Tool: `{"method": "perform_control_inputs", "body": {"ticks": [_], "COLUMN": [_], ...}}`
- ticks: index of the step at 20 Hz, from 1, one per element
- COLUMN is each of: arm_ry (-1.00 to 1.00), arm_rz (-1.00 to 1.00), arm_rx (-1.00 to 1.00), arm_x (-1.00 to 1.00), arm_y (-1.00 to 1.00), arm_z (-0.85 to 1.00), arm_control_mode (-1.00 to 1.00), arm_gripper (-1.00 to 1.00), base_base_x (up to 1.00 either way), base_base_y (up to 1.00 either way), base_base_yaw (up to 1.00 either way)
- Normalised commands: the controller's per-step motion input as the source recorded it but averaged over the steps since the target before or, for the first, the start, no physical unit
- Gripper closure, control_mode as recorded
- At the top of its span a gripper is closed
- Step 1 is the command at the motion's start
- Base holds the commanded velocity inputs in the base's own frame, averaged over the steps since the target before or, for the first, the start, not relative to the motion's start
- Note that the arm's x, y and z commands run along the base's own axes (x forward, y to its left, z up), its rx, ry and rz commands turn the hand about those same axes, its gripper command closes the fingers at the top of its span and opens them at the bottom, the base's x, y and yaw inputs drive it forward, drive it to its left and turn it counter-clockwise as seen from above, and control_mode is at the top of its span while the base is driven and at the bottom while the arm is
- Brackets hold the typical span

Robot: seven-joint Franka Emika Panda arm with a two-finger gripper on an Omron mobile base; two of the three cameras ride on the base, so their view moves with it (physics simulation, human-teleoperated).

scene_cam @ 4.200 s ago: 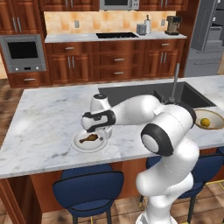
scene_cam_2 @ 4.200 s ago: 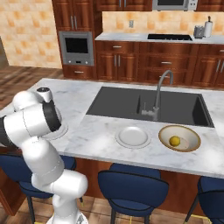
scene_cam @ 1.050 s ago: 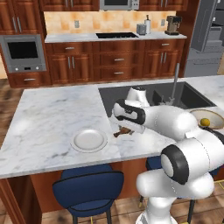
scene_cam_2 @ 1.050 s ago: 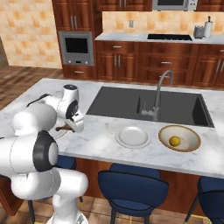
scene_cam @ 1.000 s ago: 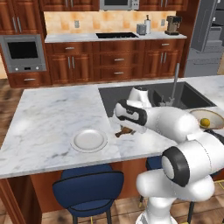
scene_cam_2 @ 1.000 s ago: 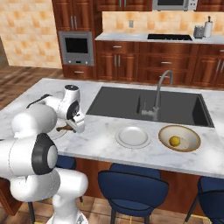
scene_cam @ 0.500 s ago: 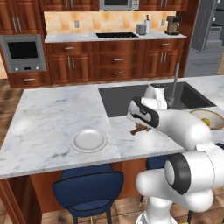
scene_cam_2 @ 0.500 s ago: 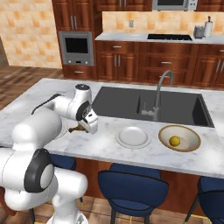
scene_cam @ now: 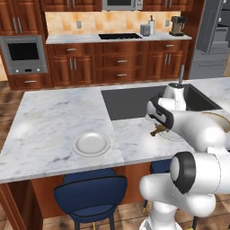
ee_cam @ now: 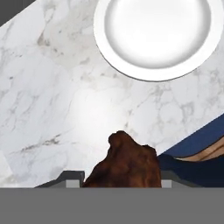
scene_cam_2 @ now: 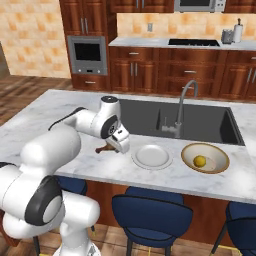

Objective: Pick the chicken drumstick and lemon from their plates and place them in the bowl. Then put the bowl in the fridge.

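The gripper (scene_cam_2: 120, 145) hangs low over the marble surface (scene_cam: 54, 117), between the two white plates, and its jaws are about half open and closed on the chicken drumstick (scene_cam_2: 105, 148), which sticks out to the side with its thin bone end free. In the hand view the brown meat of the drumstick (ee_cam: 124, 162) sits between the finger tips, above bare marble. One plate (scene_cam: 91, 144) lies near the front edge of the surface, to the left of the sink (scene_cam: 130, 101), and nothing is on it. The second plate (scene_cam_2: 151, 156) lies in front of the sink, just beside the gripper, and it also holds nothing; the hand view shows this plate (ee_cam: 154, 35) from above, white and bare. The bowl (scene_cam_2: 205, 157) stands on the surface to the right of that plate, near it but not touching. The lemon (scene_cam_2: 200, 161) lies inside the bowl, a little left of the middle. At the far right of the left base view a part of the dark grey fridge (scene_cam: 214, 36) is visible.
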Motion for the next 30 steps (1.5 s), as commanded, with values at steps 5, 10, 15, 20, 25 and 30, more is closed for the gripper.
{"method": "perform_control_inputs", "body": {"ticks": [5, 10, 15, 20, 25, 30], "arm_ry": [0.0, -0.01, -0.02, -0.01, 0.0, 0.0], "arm_rz": [-0.16, -0.13, -0.17, -0.18, -0.18, -0.17], "arm_rx": [0.0, 0.0, -0.01, -0.01, 0.0, 0.0], "arm_x": [0.05, 0.04, 0.03, 0.07, 0.09, 0.12], "arm_y": [-0.68, -0.71, -0.71, -0.69, -0.7, -0.68], "arm_z": [0.1, 0.08, 0.03, 0.01, 0.0, 0.02], "arm_control_mode": [-1.0, -1.0, -1.0, -1.0, -1.0, -1.0], "arm_gripper": [1.0, 1.0, 1.0, 1.0, 1.0, 1.0], "base_base_x": [0.0, 0.0, 0.0, 0.0, 0.0, 0.0], "base_base_y": [0.0, 0.0, 0.0, 0.0, 0.0, 0.0], "base_base_yaw": [0.0, 0.0, 0.0, 0.0, 0.0, 0.0]}}
